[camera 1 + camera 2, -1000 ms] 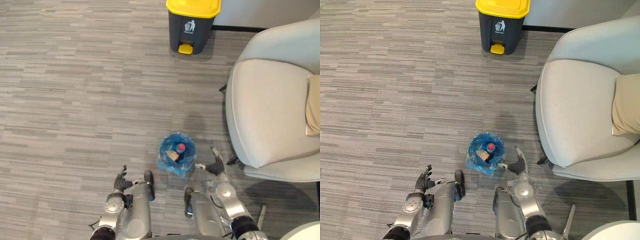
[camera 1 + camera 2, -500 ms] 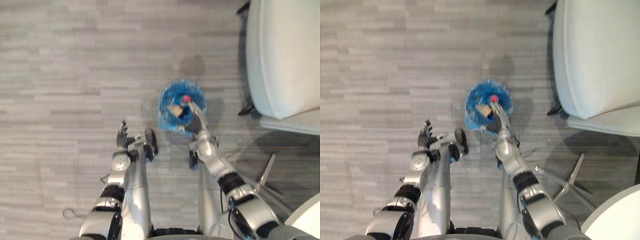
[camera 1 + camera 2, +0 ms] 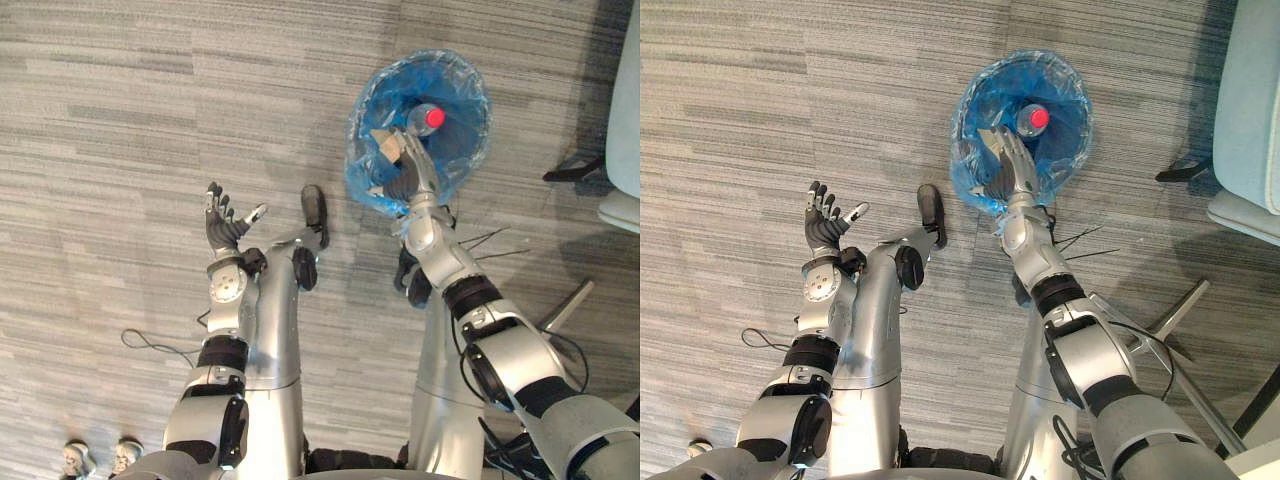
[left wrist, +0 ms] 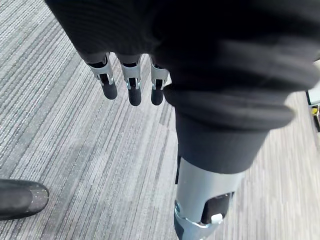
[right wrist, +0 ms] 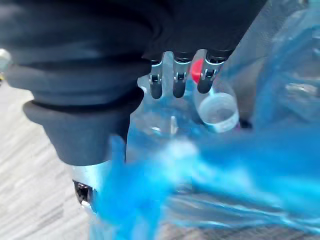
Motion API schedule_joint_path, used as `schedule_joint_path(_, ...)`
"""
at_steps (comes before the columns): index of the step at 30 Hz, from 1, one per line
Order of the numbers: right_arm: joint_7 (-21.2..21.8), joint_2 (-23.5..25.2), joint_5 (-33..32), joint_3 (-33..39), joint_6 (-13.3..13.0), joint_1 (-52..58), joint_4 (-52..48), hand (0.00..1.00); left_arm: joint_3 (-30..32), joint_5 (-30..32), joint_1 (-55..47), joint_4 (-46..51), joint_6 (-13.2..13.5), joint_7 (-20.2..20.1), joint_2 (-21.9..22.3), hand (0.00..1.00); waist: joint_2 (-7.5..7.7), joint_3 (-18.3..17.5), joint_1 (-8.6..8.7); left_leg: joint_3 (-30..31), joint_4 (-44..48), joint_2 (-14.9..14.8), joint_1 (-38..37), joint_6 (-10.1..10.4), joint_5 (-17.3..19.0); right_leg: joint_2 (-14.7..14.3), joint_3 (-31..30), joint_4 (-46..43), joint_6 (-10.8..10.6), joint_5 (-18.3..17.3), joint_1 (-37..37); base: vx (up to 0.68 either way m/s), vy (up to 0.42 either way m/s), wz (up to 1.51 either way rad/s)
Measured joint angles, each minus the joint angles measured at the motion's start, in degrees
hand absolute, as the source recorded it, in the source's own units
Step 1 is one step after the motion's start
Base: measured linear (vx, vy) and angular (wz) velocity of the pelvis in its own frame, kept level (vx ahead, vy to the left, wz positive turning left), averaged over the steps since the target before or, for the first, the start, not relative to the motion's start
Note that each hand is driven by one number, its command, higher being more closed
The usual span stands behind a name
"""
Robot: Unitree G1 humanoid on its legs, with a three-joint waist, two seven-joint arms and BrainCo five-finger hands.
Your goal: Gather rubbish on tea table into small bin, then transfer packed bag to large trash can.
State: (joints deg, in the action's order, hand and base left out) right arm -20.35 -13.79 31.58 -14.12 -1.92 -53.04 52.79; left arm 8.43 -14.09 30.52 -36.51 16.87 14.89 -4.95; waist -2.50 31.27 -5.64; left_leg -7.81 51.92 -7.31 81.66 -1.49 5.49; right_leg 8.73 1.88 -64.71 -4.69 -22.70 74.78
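Blue-bagged small bin (image 3: 468, 78) at one o'clock, red-capped bottle (image 3: 432, 118) inside, right hand (image 3: 1012, 166) in it, fingers straight, left hand (image 3: 222, 226) splayed at eleven.

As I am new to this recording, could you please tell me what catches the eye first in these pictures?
The small bin, lined with bright blue plastic, stands out on the grey floor, with a red-capped bottle lying inside it. The right hand reaches over the bin's near rim with straight fingers. The left hand hangs open above bare floor to the left.
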Motion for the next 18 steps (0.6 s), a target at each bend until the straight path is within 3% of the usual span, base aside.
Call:
schedule_joint_path(9,1.59,-1.29,-4.22,0.01,-0.27,0.47,-0.33,1.00,-1.82,0.15,-0.09,-1.62,-0.11,-1.11,-0.90,0.00,0.05,-0.03,0.01,0.44,-0.32,-0.10,-1.18,-0.45,-0.35,0.07,0.86,0.58,0.11,0.06,-1.55,0.00,0.000,0.01)
schedule_joint_path(18,1.01,-0.07,-8.96,0.16,-2.09,7.57,-17.15,1.00,-2.05,2.51,-2.96,-2.22,-0.45,-1.11,0.29,0.00,0.43,-0.25,0.58,0.26,-3.94,-0.88,-7.06,-0.05,-1.54,-0.93,1.45,4.31,1.02,1.27,-7.14,0.00,-0.003,-0.02)
